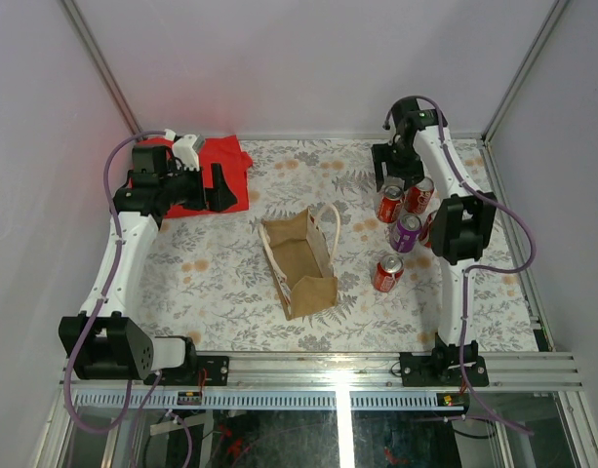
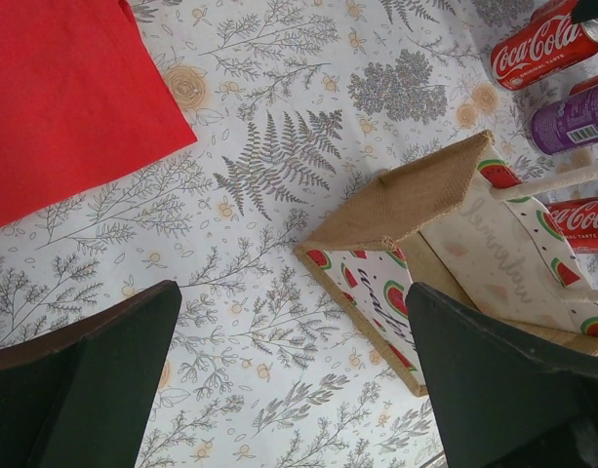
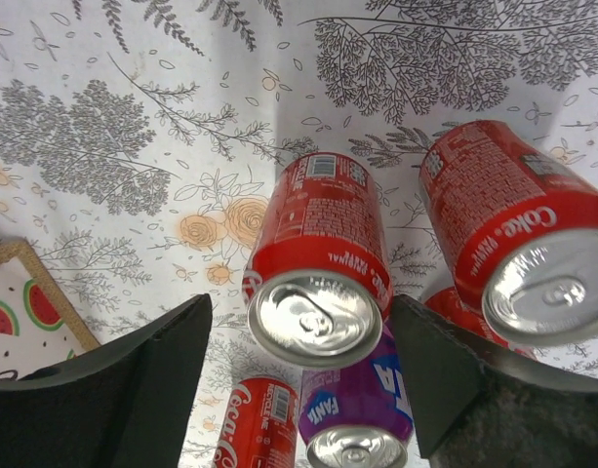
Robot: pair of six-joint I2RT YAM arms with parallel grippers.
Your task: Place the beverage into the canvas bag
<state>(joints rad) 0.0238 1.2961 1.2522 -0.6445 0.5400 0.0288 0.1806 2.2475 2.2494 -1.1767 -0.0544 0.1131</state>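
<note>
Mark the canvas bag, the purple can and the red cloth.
canvas bag (image 1: 313, 292): top external view, on its near end panel.
purple can (image 1: 405, 234): top external view, on its side.
red cloth (image 2: 64, 97): left wrist view, mid-fabric.

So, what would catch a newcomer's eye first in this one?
The bright red cloth in the far-left corner stands out most. Right of centre, red cans and one purple can cluster beside the open canvas bag mid-table. The right gripper hangs over them, jaws open, one red can framed between them.
</note>
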